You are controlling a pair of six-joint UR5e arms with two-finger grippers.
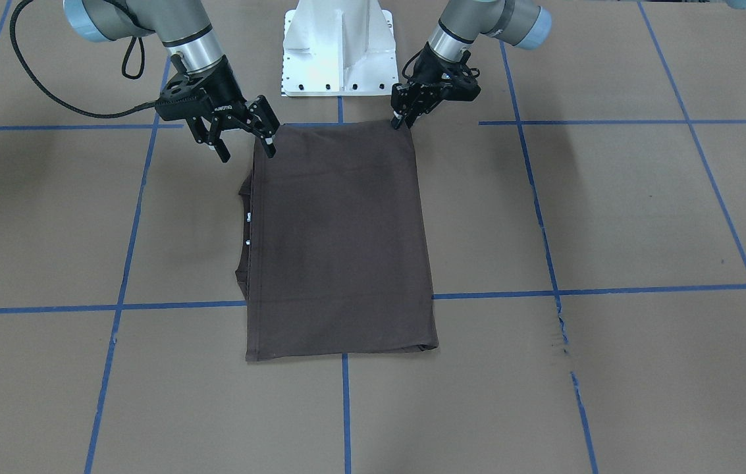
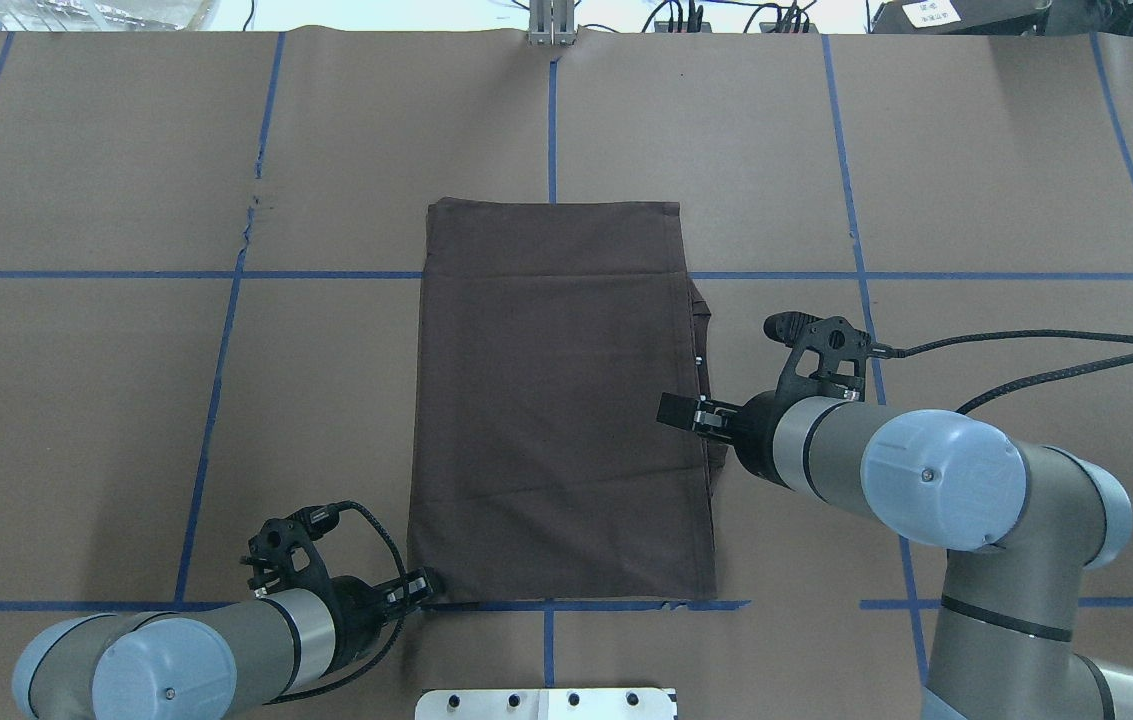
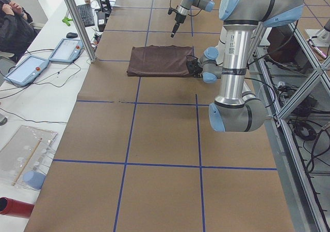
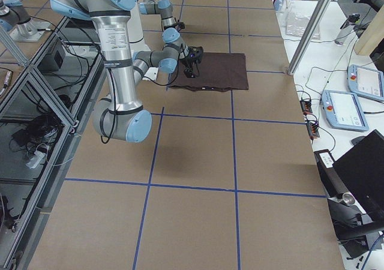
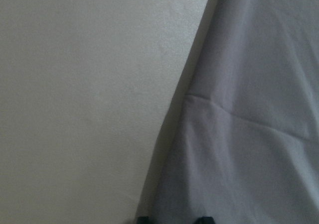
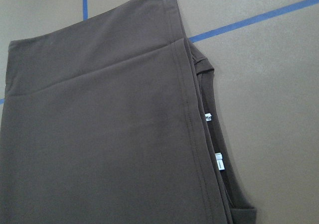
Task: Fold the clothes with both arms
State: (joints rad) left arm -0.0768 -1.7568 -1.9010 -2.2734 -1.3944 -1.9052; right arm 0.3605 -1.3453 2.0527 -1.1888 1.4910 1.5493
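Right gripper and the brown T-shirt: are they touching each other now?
Apart. In the exterior left view, bare table shows between the right gripper and the T-shirt.

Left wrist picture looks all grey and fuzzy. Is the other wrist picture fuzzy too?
Left wrist view: soft and washed-out, the T-shirt looks grey, probably too close to focus. Right wrist view: no, sharp; the brown cloth's stitching and small white tags show clearly.

Dark brown T-shirt (image 1: 340,243) lies flat, folded rectangular.
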